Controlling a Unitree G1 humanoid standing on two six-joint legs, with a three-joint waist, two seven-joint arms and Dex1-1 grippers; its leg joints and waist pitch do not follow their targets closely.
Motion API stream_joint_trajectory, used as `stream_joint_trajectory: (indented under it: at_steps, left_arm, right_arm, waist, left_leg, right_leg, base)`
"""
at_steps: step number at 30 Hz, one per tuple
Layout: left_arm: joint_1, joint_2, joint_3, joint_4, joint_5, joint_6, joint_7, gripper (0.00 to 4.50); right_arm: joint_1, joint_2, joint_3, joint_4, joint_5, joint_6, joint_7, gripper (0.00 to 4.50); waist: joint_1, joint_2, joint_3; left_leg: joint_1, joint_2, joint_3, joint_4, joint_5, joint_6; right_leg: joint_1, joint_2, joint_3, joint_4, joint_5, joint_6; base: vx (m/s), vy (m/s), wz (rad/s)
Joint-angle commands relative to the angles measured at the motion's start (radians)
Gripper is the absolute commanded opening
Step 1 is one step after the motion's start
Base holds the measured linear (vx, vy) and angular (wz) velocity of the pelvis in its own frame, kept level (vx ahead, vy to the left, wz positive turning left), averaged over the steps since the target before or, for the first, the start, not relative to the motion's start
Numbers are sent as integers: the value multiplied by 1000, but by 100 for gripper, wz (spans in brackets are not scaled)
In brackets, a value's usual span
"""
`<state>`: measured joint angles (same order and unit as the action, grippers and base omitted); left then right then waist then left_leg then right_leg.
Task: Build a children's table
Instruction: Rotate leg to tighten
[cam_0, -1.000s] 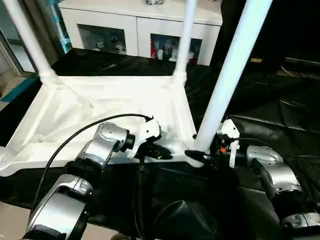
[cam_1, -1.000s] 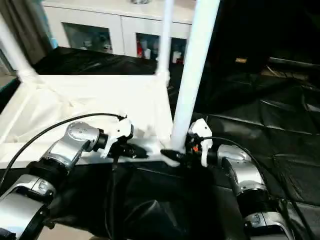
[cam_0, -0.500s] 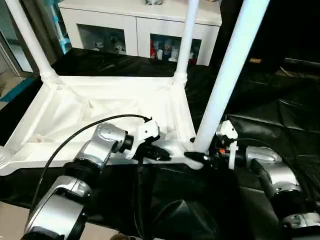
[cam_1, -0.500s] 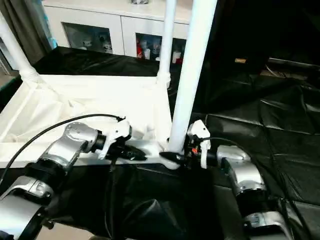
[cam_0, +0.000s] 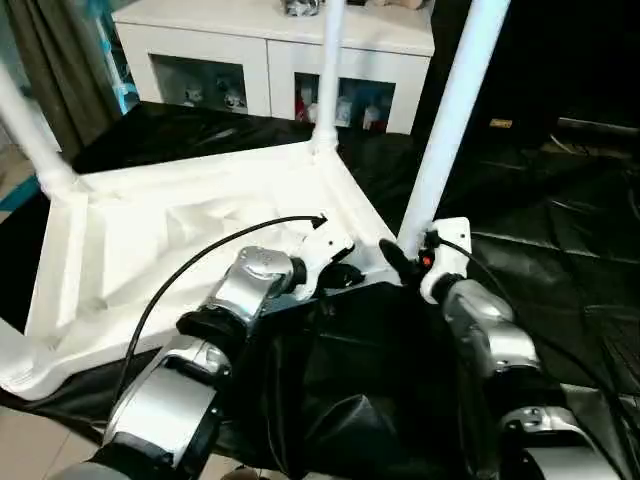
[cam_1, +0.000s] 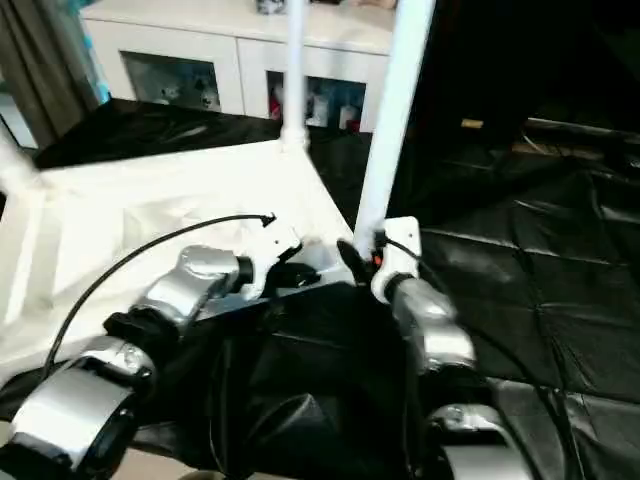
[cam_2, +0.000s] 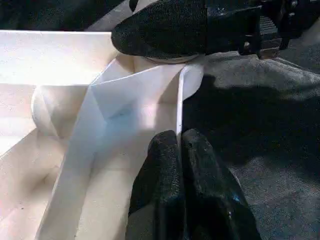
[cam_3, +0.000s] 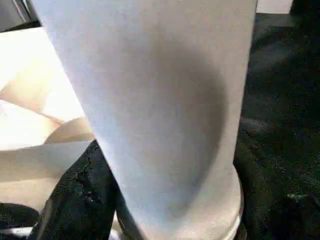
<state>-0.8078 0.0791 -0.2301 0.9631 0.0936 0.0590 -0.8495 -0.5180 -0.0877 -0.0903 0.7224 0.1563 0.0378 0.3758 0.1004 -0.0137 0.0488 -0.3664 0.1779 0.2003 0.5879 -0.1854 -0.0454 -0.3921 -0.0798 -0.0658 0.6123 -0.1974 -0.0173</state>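
The white children's table (cam_0: 150, 240) lies upside down on the black cover, ribbed underside up. Its legs stand upright: one at the near right corner (cam_0: 450, 120), one at the far corner (cam_0: 328, 70), one on the left (cam_0: 30, 130). My left gripper (cam_0: 345, 275) is shut on the thin near rim of the top, close to the near right corner; the left wrist view shows both fingers (cam_2: 165, 165) pinching that rim. My right gripper (cam_0: 395, 262) is partly open around the base of the near right leg (cam_3: 165, 100), just above its socket.
A white cabinet (cam_0: 270, 50) with glass-fronted shelves stands behind the work table. Wrinkled black cover (cam_0: 560, 250) stretches out to the right. A dark curtain (cam_0: 60, 60) hangs at the far left. The upturned top's near left corner (cam_0: 20, 370) lies at the work table's front edge.
The upturned table has swung around on the cover: its gripped corner has moved away from me and the near edge now runs slantwise. Both grippers went with it.
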Motion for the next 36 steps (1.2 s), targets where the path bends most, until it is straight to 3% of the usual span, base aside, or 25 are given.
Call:
stream_joint_trajectory:
  at_steps: [1,7,10,15,17,21,26,32,36]
  left_arm:
    - [-27,-52,7,-5,-15,-35,27,0]
    - [10,14,-25,-48,-26,-72,-148,0]
    - [43,67,-42,-101,-48,-86,-288,0]
    - [68,124,-54,-139,-63,-91,-409,0]
    - [80,146,-53,-162,-78,-86,-471,0]
    - [92,167,-55,-193,-92,-60,-524,0]
    - [102,180,-56,-212,-95,-55,-551,0]
    - [118,173,-59,-229,-97,-48,-540,0]
    - [110,150,-48,-207,-83,-59,-471,0]
  right_arm:
    - [8,73,93,16,-18,21,112,328]
    - [25,-3,106,-35,19,24,276,389]
    - [50,-77,134,-80,34,36,419,389]
    - [93,-177,163,-152,47,60,612,389]
    - [113,-228,176,-189,59,80,705,389]
    - [120,-274,192,-205,72,106,777,389]
    - [120,-309,195,-212,86,131,833,345]
    - [147,-294,209,-252,101,166,844,295]
    - [159,-271,210,-249,97,171,808,275]
  waist:
    - [-1,-9,-55]
    - [-2,-12,-57]
    - [-1,-12,-61]
    - [12,-13,-62]
    - [18,-13,-61]
    - [20,-13,-56]
    - [21,-15,-57]
    - [27,-17,-61]
    - [29,-19,-57]
  left_leg:
    - [13,59,-30,-75,-198,40]
    - [8,60,-31,-73,-175,66]
    - [6,63,-30,-68,-133,91]
    - [7,68,-22,-60,-100,123]
    - [7,67,-22,-61,-118,122]
    - [10,70,-24,-66,-167,88]
    - [10,69,-24,-67,-158,73]
    - [8,68,-24,-62,-106,98]
    - [9,67,-24,-64,-142,85]
  right_leg:
    - [40,-88,53,-87,-224,-196]
    - [45,-88,52,-81,-180,-206]
    - [50,-87,50,-69,-97,-232]
    - [45,-85,49,-56,-13,-267]
    - [46,-84,48,-59,-39,-264]
    - [41,-88,49,-72,-153,-245]
    - [41,-87,49,-72,-167,-237]
    - [42,-85,48,-61,-85,-248]
    - [39,-88,48,-72,-165,-233]
  base:
    - [0,0,0]
    - [0,0,0]
    - [0,0,0]
    - [0,0,0]
    - [0,0,0]
    - [0,0,0]
    - [0,0,0]
    - [0,0,0]
    - [0,0,0]
